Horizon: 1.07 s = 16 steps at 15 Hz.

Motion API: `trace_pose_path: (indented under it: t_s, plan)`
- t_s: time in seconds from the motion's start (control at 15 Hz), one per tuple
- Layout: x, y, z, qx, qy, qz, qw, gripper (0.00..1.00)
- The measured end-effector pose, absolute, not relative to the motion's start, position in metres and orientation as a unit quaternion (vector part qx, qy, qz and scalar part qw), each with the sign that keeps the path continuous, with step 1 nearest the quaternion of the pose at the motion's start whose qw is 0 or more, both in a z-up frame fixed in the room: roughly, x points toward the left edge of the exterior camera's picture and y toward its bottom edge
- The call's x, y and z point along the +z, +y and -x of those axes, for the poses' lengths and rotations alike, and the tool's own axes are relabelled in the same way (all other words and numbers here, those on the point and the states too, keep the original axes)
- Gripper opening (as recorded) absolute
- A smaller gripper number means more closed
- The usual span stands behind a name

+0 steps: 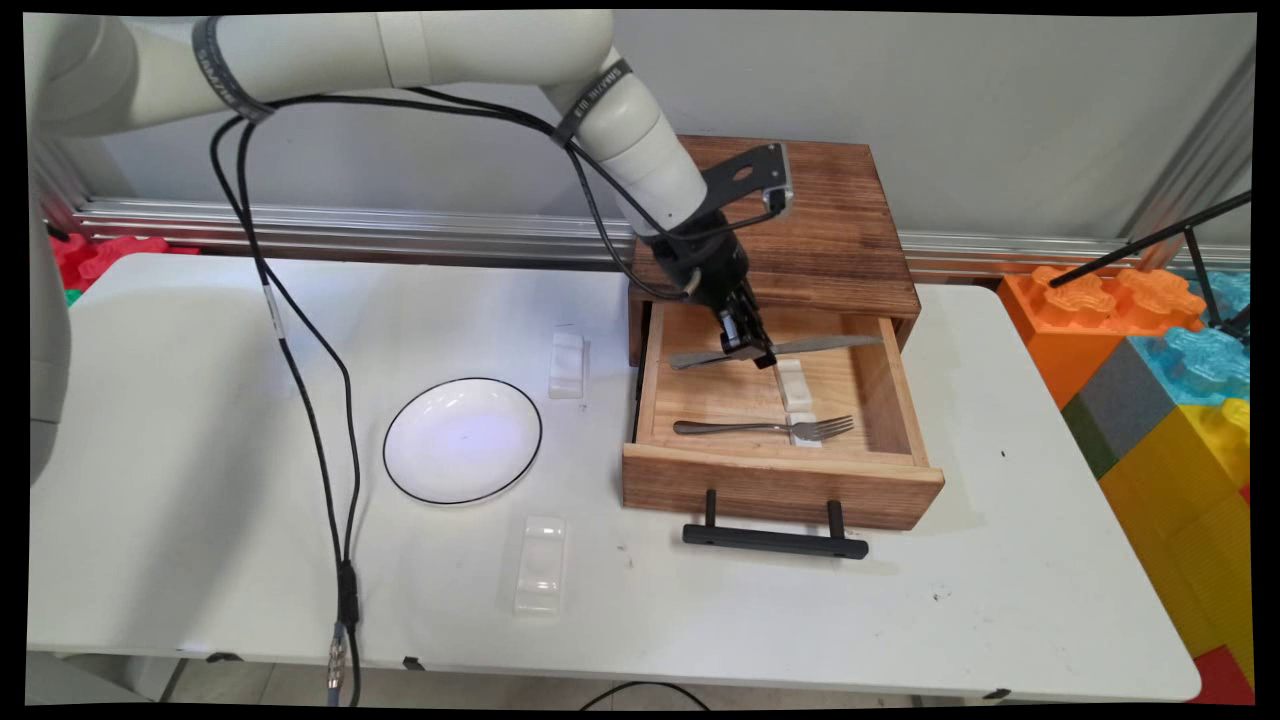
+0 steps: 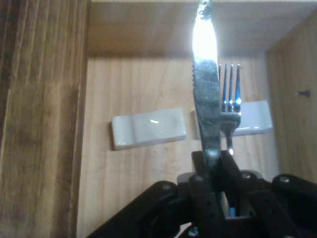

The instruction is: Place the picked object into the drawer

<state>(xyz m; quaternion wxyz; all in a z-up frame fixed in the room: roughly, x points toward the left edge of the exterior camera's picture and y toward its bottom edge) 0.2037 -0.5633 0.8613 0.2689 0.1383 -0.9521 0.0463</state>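
My gripper (image 1: 755, 350) is shut on a table knife (image 1: 820, 345) at its middle, holding it level just above the open wooden drawer (image 1: 780, 485). In the hand view the knife (image 2: 205, 94) rises from between the fingers, over the drawer floor (image 2: 133, 79). A fork (image 1: 765, 428) lies in the drawer near its front, tines resting on a white cutlery rest (image 1: 806, 432). A second white rest (image 1: 793, 383) lies just below the gripper. The hand view shows the fork (image 2: 230, 99) on one rest (image 2: 255, 118) and the other rest (image 2: 148, 128) bare.
The drawer belongs to a dark wooden cabinet (image 1: 840, 230) at the table's back. A white plate (image 1: 462, 440) with a black rim sits left of it, with a clear rest (image 1: 566, 364) behind and a clear rest (image 1: 540, 563) in front. Foam blocks (image 1: 1170, 400) stand at the right.
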Motion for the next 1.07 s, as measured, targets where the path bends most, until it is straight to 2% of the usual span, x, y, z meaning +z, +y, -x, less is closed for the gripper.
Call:
trace_pose_path:
  t_s: [1.07]
  plan:
    - [0.816,-0.581,-0.214,0.050,-0.955,-0.136,0.261,0.00]
